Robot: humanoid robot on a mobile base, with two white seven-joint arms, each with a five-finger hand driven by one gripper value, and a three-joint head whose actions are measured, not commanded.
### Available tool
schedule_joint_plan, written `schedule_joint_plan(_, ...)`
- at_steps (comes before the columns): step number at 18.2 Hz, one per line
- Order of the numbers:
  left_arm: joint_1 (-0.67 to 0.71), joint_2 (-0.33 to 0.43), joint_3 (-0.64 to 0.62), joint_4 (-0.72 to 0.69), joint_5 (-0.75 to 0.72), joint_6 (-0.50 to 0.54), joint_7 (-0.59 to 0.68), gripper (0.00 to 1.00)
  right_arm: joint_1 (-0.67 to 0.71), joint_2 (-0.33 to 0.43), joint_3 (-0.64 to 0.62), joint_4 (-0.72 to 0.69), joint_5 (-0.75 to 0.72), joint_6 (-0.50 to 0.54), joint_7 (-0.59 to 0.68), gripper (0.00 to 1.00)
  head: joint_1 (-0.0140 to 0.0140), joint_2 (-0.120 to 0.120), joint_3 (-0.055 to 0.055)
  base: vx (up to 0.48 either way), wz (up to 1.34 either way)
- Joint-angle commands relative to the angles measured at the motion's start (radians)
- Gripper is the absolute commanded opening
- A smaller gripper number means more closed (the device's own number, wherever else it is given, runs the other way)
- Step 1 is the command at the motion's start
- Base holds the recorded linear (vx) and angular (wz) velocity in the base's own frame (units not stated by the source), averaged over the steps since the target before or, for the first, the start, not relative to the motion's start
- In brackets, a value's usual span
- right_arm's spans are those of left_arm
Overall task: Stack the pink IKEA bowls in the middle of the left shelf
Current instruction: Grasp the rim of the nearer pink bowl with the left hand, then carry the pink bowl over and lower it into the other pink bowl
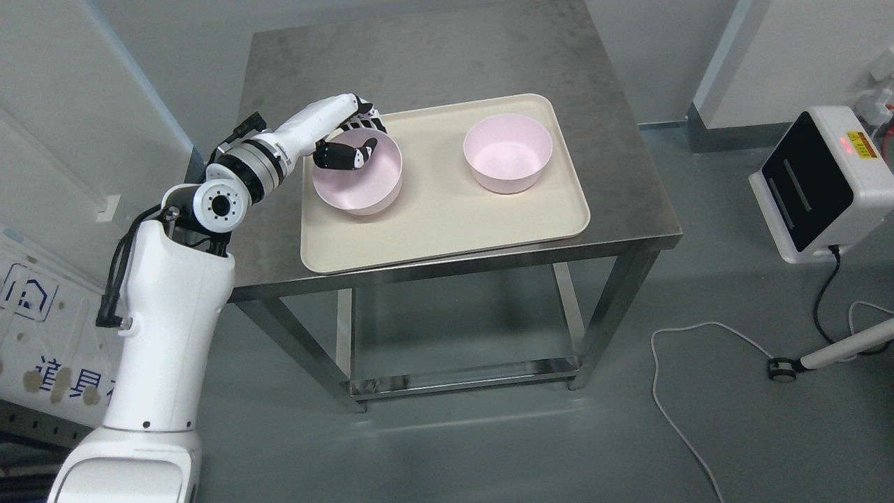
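Note:
Two pink bowls stand on a beige tray [447, 230] on a steel table. The left pink bowl [363, 185] is tilted toward me, and my left hand [353, 140] is shut on its far-left rim, thumb inside the bowl and fingers behind the wall. The right pink bowl [508, 154] sits upright and apart, at the tray's far right. My left arm comes in from the lower left. The right arm does not show.
The steel table [419, 56] has bare surface behind the tray. A white and black device [824, 181] stands on the floor at the right, with cables [670, 391] trailing across the floor. A white wall panel runs along the left.

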Motion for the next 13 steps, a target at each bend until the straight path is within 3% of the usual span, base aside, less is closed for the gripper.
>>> schedule_joint_plan(1, -0.132, -0.221, 0.003, 0.012, 0.002, 0.006, -0.024, 0.00, 0.000, -0.017, -0.011, 0.000, 0.008, 0.000, 0.000, 1.00, 0.0000, 0.000, 0.000, 0.000, 0.00)
schedule_joint_plan(2, -0.147, -0.221, -0.012, 0.015, 0.001, 0.007, -0.027, 0.00, 0.000, -0.017, -0.011, 0.000, 0.008, 0.000, 0.000, 1.00, 0.0000, 0.000, 0.000, 0.000, 0.00)
schedule_joint_plan(5, -0.172, -0.221, -0.221, 0.096, 0.062, 0.006, 0.012, 0.01, 0.000, -0.017, -0.011, 0.000, 0.008, 0.000, 0.000, 1.00, 0.0000, 0.000, 0.000, 0.000, 0.00)
schedule_joint_plan(8, -0.178, -0.221, -0.370, 0.182, 0.103, -0.005, 0.184, 0.02, 0.000, -0.017, -0.011, 0.000, 0.008, 0.000, 0.000, 1.00, 0.0000, 0.000, 0.000, 0.000, 0.00)
schedule_joint_plan(13, -0.189, -0.221, -0.444, 0.241, 0.099, -0.008, 0.231, 0.02, 0.000, -0.017, -0.011, 0.000, 0.008, 0.000, 0.000, 1.00, 0.0000, 0.000, 0.000, 0.000, 0.00)
